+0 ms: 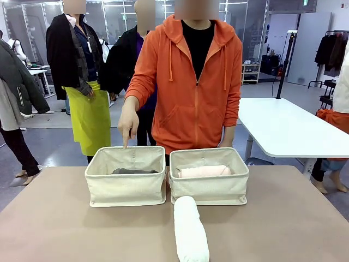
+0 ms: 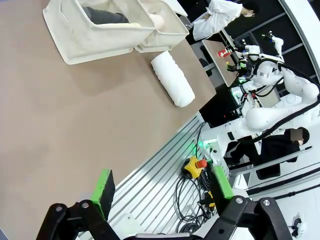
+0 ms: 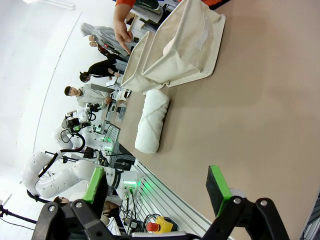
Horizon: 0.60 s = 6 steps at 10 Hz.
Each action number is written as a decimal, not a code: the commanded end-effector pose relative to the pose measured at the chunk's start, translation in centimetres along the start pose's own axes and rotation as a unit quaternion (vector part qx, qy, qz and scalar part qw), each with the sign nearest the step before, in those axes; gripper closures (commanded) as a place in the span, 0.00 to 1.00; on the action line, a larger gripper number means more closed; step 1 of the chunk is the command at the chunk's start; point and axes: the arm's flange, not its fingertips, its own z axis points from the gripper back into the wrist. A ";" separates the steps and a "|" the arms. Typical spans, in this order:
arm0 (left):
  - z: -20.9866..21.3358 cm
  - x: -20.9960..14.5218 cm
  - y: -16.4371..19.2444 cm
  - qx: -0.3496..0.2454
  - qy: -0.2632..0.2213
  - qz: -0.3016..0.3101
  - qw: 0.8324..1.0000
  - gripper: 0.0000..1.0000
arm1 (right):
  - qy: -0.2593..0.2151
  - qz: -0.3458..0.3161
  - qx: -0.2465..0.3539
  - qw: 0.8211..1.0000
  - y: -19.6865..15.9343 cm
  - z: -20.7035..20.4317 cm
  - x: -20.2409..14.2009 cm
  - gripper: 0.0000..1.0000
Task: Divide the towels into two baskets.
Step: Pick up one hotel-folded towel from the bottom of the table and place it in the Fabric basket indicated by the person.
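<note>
A brown table (image 1: 60, 224) fills the lower half of the frame. Two beige baskets stand on it side by side at centre, touching: the left basket (image 1: 126, 184) and the right basket (image 1: 209, 185). A white towel roll (image 1: 190, 228) lies on the tabletop at lower centre, its far end just before the right basket.

This is a robotics lab set up in a large open hall. A brown matte work table (image 1: 54, 229) stands on a ribbed aluminium frame (image 2: 165, 170), with a yellow box carrying a red emergency-stop button (image 2: 196, 166) and loose black cables (image 2: 187, 192) beneath it. Glass partition walls (image 1: 114, 22) run behind, a plain white table (image 1: 283, 128) stands to one side, and a dark clothes rack (image 1: 332, 49) fills the far corner.
</note>
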 end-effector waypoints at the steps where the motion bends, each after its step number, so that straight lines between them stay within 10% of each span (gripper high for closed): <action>1: 0.2 0.2 -0.5 -0.009 -0.007 -0.003 1.000 0.04 | 0.007 0.002 0.000 1.000 0.2 0.2 -0.2 0.00; 6: 0.2 0.2 -0.5 -0.009 -0.007 -0.003 1.000 0.04 | 0.044 -0.024 0.023 0.998 1.2 -4.0 1.0 0.00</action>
